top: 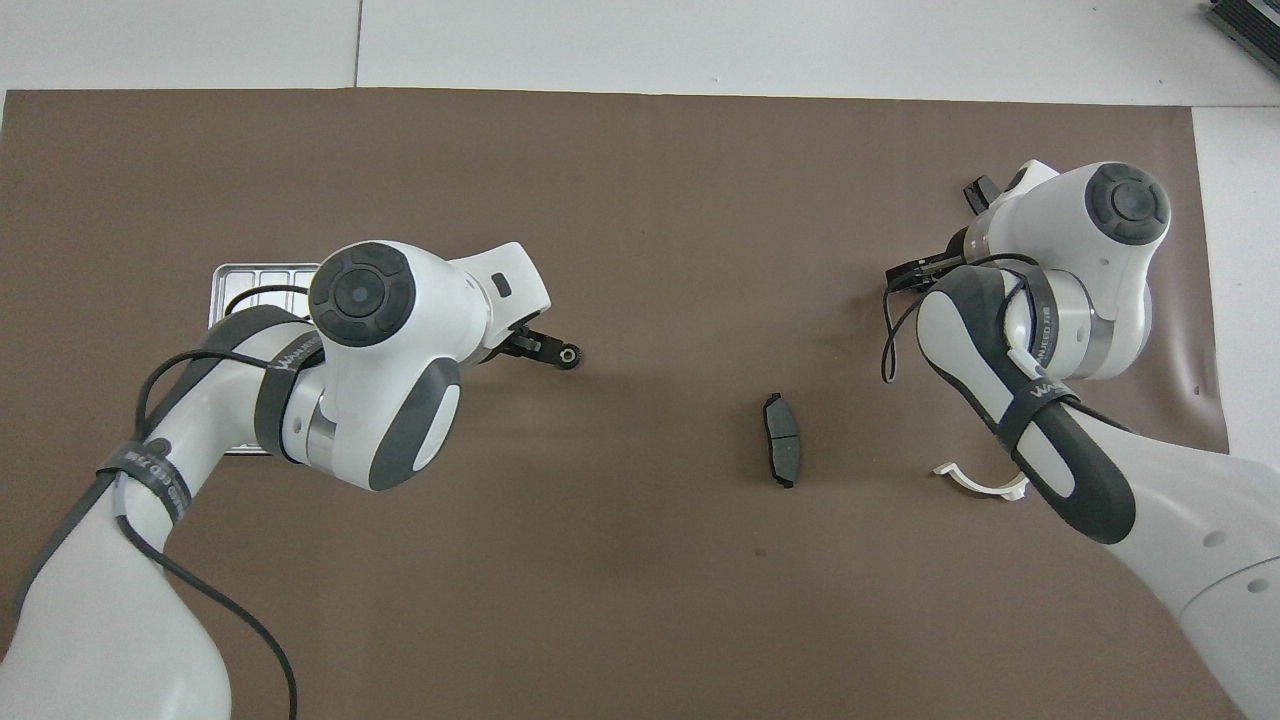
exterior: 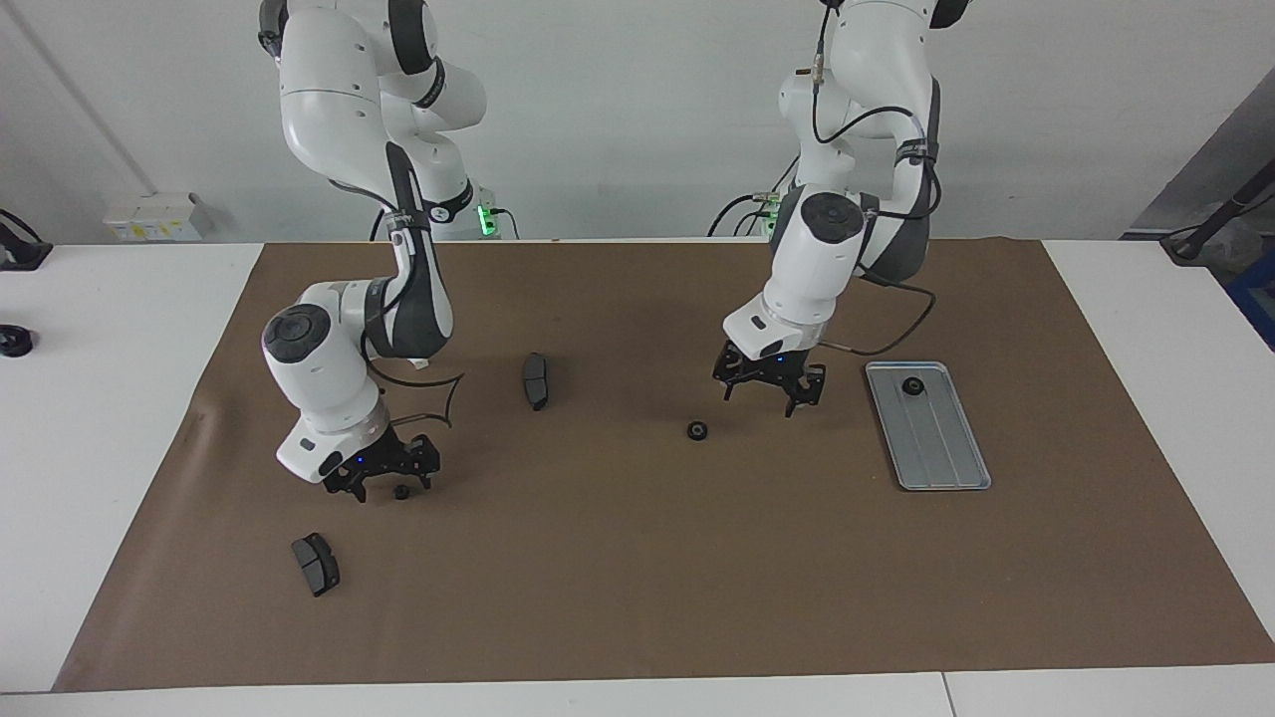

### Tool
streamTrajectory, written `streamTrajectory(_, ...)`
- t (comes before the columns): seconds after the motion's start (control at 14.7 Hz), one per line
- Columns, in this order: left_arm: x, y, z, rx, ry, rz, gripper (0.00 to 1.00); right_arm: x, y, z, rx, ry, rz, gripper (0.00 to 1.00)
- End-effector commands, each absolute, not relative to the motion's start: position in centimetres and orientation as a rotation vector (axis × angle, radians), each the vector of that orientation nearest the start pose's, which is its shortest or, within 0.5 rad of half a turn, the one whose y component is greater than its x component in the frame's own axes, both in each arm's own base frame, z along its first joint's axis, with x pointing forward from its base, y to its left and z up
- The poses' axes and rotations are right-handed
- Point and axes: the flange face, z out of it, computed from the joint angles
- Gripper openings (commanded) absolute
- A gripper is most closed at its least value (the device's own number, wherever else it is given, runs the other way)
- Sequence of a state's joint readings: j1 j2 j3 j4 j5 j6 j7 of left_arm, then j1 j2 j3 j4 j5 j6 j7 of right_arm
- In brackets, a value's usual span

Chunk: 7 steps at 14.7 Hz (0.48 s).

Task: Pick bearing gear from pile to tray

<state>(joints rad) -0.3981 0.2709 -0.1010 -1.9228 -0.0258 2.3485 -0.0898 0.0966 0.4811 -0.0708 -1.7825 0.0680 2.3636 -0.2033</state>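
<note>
Showing tray [exterior: 934,438] gear [exterior: 911,386], likely hidden overhead
</note>
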Motion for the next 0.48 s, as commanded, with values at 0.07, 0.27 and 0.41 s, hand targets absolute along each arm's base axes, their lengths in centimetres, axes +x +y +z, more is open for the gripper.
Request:
streamTrajectory(0.07, 55.4, -33.4, 33.3, -3.184, 0.630, -0.249, 1.00, 65.5, 2.1, 28.8, -3.103, -0.369, -0.134, 0.88)
streamTrajectory(0.27, 54.1, -35.6, 32.0, -3.182, 0.678, -0.261, 1.00, 65.4, 2.0, 28.6, -3.098, -0.424, -0.135, 0.67)
streamTrajectory(0.41, 54.2, -35.6, 30.0, -3.183, 0.675, -0.261, 1.00, 65.4, 2.1, 28.6, -3.100, -0.414, -0.142, 0.52)
